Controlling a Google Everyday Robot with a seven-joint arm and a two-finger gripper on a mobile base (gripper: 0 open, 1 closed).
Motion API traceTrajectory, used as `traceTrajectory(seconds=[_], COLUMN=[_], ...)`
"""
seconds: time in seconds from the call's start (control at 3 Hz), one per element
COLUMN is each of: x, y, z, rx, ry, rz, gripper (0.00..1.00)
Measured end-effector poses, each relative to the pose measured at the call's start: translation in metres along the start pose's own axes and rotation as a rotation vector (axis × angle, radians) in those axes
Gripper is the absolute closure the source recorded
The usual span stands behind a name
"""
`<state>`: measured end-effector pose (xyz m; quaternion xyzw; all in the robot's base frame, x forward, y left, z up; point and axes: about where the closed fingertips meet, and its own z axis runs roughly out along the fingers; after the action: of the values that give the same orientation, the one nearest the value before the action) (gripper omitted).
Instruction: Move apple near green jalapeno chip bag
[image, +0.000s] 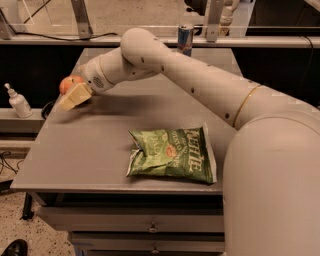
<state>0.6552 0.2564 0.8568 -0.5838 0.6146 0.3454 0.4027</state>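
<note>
The red-orange apple (68, 83) is at the far left edge of the grey table (90, 150), partly hidden behind my gripper (71, 96). The gripper is right at the apple, in front of it and slightly to its right, on the end of my arm, which reaches across from the right. The green jalapeno chip bag (172, 154) lies flat near the table's front edge, well to the right of the apple and nearer the camera, with its white "Kettle" lettering facing up.
A blue and silver drink can (185, 39) stands at the back of the table. A white pump bottle (19, 101) stands on a ledge left of the table. My arm's large base (275, 190) fills the right foreground.
</note>
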Motion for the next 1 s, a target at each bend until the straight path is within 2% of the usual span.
traceTrajectory(seconds=[0.33,1.0], x=[0.0009,-0.0028], y=[0.0092,0.0101], z=[0.0095,0.0102], rx=[-0.025,-0.03], ry=[-0.018,-0.038], rz=[0.02,0.028], gripper=[0.18,0.65])
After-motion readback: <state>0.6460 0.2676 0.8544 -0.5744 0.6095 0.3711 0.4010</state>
